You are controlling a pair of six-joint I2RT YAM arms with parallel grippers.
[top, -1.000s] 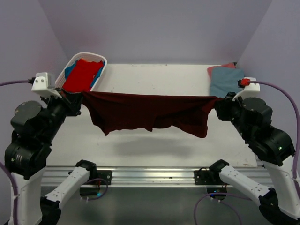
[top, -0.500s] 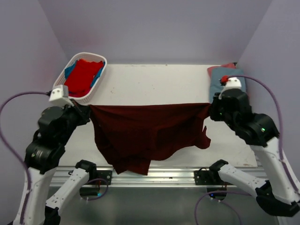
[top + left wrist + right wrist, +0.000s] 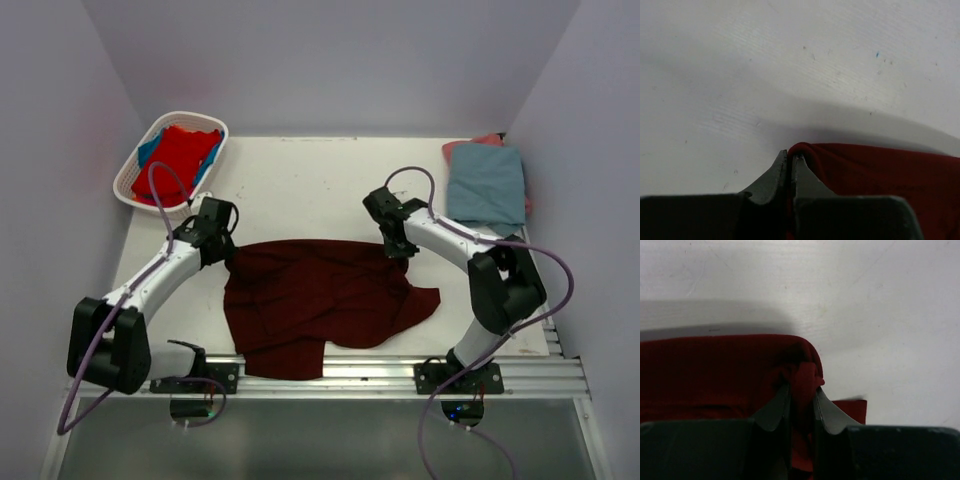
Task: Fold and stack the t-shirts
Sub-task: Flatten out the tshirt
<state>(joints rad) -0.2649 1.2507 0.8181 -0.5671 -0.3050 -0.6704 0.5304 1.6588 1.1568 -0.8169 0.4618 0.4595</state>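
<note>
A white table (image 3: 300, 170), faintly scuffed and speckled in the wrist views, is enclosed on three sides by plain lavender walls (image 3: 330, 60); a metal rail (image 3: 380, 372) carrying the arm bases runs along its near edge, and purple cables (image 3: 160, 185) loop from each arm. At the far left corner stands a white slatted basket (image 3: 122, 182) holding a bright red t-shirt (image 3: 180, 155) with a blue t-shirt (image 3: 148, 150) showing beside it. At the far right corner a grey-blue t-shirt (image 3: 485, 185) lies folded in a neat rectangle on top of a salmon-pink t-shirt (image 3: 478, 141), of which only a far edge shows. The maroon t-shirt (image 3: 320, 300) lies on the table between the two arms, near the front edge, spread loosely and wrinkled rather than flat, its outline irregular, with one lobe at the near left reaching onto the rail. The cloth is dark, plain and matte. The left gripper (image 3: 790, 155) rests low at the shirt's far left corner, its jaws pressed together on a thin edge of the fabric. The right gripper (image 3: 802, 390) sits at the far right corner, its jaws nearly closed and pinching a bunched fold of the same maroon cloth.
</note>
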